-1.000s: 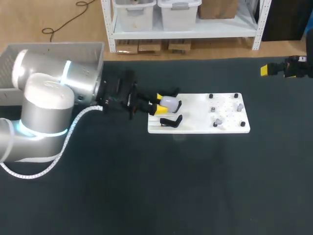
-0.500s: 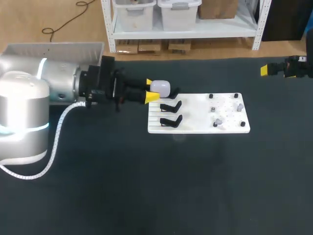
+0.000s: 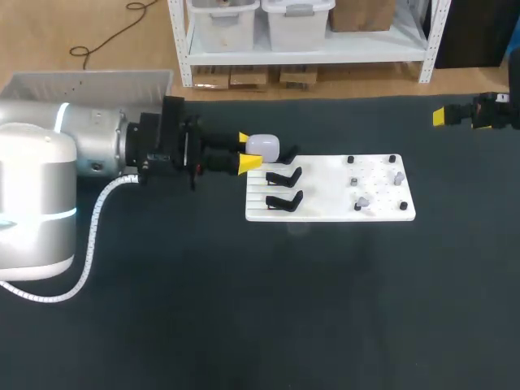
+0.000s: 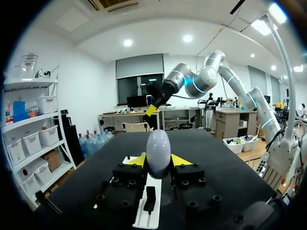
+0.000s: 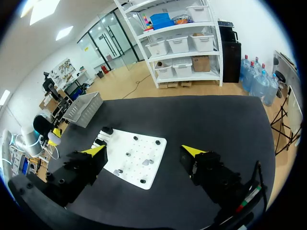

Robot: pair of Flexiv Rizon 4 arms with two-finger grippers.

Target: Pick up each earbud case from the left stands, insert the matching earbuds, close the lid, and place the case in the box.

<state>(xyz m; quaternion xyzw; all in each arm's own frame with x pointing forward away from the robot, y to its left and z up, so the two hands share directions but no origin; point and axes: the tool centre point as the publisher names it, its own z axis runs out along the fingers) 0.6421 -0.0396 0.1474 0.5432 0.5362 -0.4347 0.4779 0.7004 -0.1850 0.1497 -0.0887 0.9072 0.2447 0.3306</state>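
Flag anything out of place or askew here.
Nothing stands out. The rounded white earbud case sits squarely in the left tool, and the flat white plastic board lies straight on the black table.

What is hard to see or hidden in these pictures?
Earbuds on the white board: too small in the head view to tell apart.
Case sides: covered by the left hand in the left wrist view.
Box interior: blocked by the left arm in the head view.

text: none legible | labels: none legible | numbers, signs: none legible
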